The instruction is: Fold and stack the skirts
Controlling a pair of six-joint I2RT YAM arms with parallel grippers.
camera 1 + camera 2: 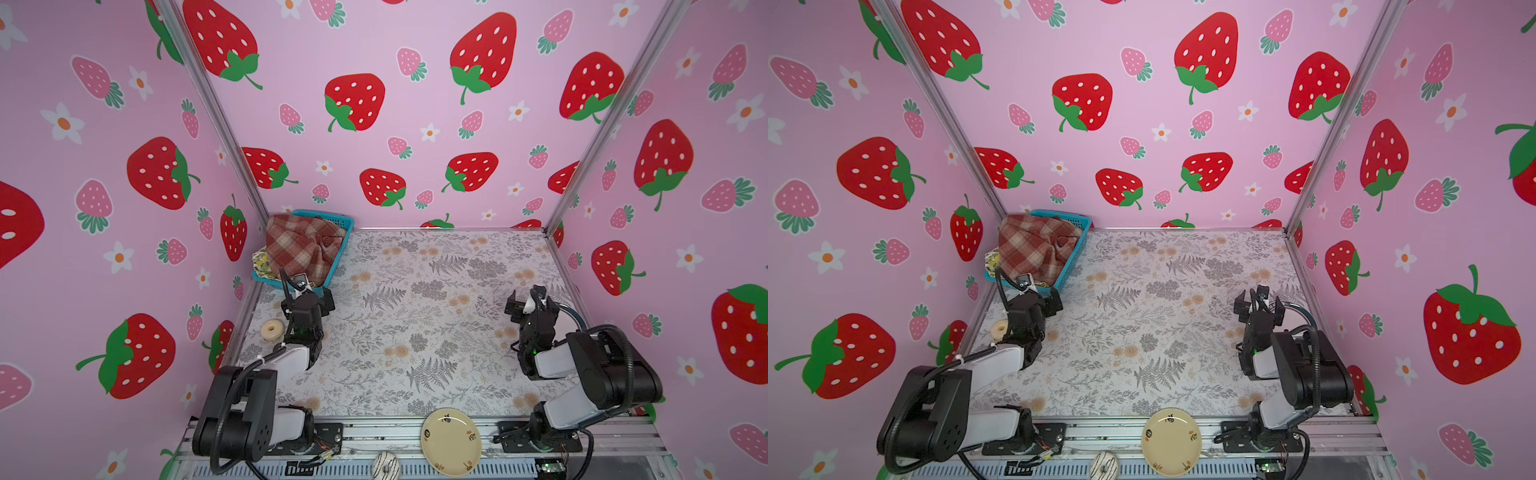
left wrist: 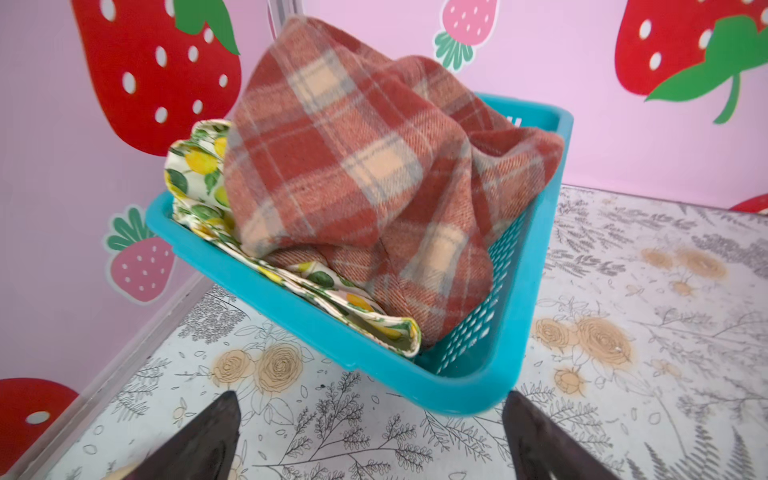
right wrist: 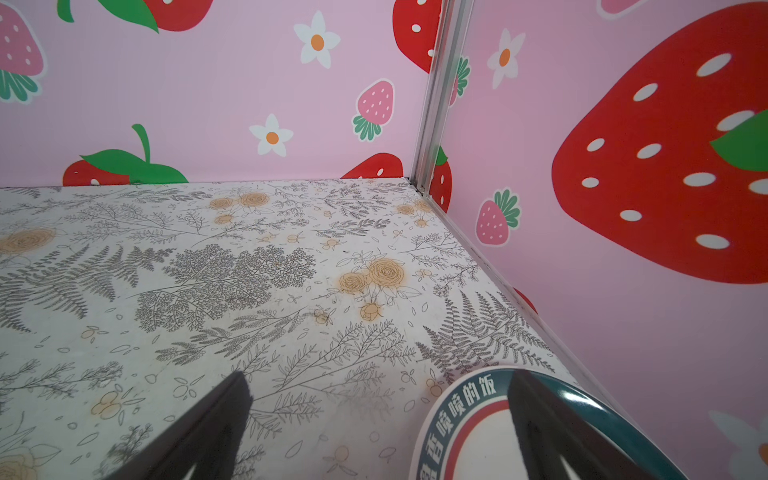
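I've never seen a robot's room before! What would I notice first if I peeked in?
The pink walls covered in giant red strawberries jump out first, all around the table. Next comes the blue basket in the far left corner, heaped with a red-and-cream plaid skirt, a lemon-print skirt peeking out from under it. The left gripper sits open just in front of that basket.

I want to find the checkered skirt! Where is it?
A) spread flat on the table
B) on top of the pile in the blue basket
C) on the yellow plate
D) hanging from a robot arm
B: the plaid skirt sits bunched up inside the blue basket, lying on top of the lemon skirt.
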